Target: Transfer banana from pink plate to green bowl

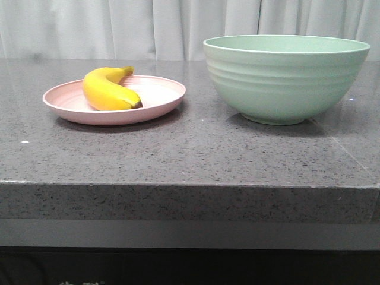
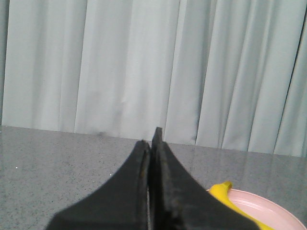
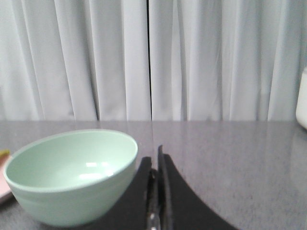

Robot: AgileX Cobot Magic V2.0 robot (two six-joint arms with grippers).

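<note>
The yellow banana lies on the pink plate at the left of the grey stone counter. The mint-green bowl stands upright at the right and looks empty in the right wrist view. Neither gripper shows in the front view. My left gripper is shut and empty, with the banana's stem and the plate close beside it. My right gripper is shut and empty, right next to the bowl's outer wall.
The grey speckled counter ends in a front edge near the camera. A white curtain hangs behind it. A white object stands at the far edge of the right wrist view.
</note>
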